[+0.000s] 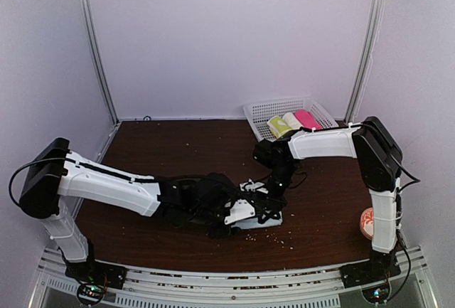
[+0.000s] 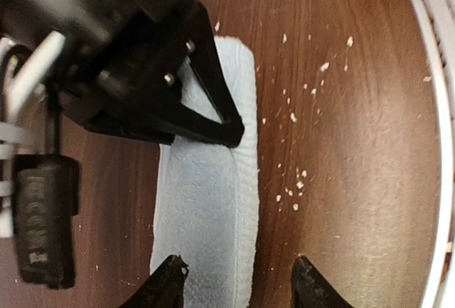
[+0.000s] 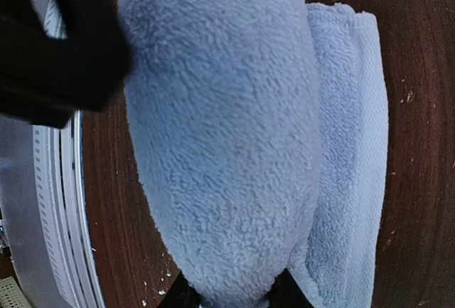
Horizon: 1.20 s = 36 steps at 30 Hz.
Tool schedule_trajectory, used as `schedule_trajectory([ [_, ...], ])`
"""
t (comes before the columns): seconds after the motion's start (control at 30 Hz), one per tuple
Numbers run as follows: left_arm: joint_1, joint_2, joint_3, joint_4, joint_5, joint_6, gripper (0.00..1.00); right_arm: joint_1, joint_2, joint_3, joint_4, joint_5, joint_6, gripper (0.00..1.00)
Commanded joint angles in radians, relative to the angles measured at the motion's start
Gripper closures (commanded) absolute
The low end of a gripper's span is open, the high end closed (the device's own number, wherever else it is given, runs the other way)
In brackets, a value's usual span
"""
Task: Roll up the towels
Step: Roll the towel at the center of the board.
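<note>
The pale blue towel (image 1: 269, 220) lies near the table's front centre as a long folded strip (image 2: 206, 208). My right gripper (image 1: 274, 203) comes down on it from above. It is shut on a raised fold of the pale blue towel (image 3: 220, 130), which bulges out between its fingers (image 3: 231, 295). That gripper also shows in the left wrist view (image 2: 229, 129), at the strip's far end. My left gripper (image 1: 242, 212) is open low over the strip's near end, its fingertips (image 2: 239, 283) apart with one over the towel and one over bare wood. A yellow-green roll (image 1: 277, 126) lies in the basket.
A white mesh basket (image 1: 264, 108) at the back right also holds a cream roll (image 1: 291, 121) and a pink roll (image 1: 307, 119). An orange-and-white object (image 1: 367, 222) sits at the right edge. Pale crumbs (image 2: 295, 109) dot the wood. A metal rail (image 1: 234, 279) runs along the front.
</note>
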State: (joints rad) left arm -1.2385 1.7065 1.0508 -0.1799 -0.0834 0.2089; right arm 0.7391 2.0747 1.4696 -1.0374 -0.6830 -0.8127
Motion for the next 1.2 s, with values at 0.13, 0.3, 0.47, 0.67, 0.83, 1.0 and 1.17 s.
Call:
schedule_trajectory([
  [0.13, -0.006, 0.201, 0.1, -0.046, -0.132, 0.162, 0.47, 0.013, 0.088, -0.046, -0.072, 0.083, 0.027, 0.82],
  [0.3, -0.007, 0.213, 0.062, -0.022, -0.248, 0.163, 0.42, 0.013, 0.083, -0.055, -0.073, 0.088, 0.022, 0.82],
  [0.47, -0.006, 0.239, 0.06, -0.023, -0.303, 0.15, 0.5, 0.013, 0.079, -0.049, -0.084, 0.082, 0.014, 0.81],
  [0.67, -0.006, 0.276, 0.103, -0.07, -0.241, 0.131, 0.7, 0.011, 0.035, -0.036, -0.098, 0.034, 0.001, 0.76],
  [0.83, -0.006, 0.29, 0.128, -0.124, -0.163, 0.101, 0.78, -0.021, -0.089, 0.055, -0.196, -0.005, -0.046, 0.63],
  [1.0, 0.0, 0.309, 0.153, -0.161, -0.116, 0.074, 0.78, -0.07, -0.216, 0.1, -0.279, -0.109, -0.086, 0.54],
  [1.17, 0.025, 0.325, 0.198, -0.214, -0.001, 0.034, 0.79, -0.128, -0.393, 0.101, -0.194, -0.095, 0.028, 0.53],
])
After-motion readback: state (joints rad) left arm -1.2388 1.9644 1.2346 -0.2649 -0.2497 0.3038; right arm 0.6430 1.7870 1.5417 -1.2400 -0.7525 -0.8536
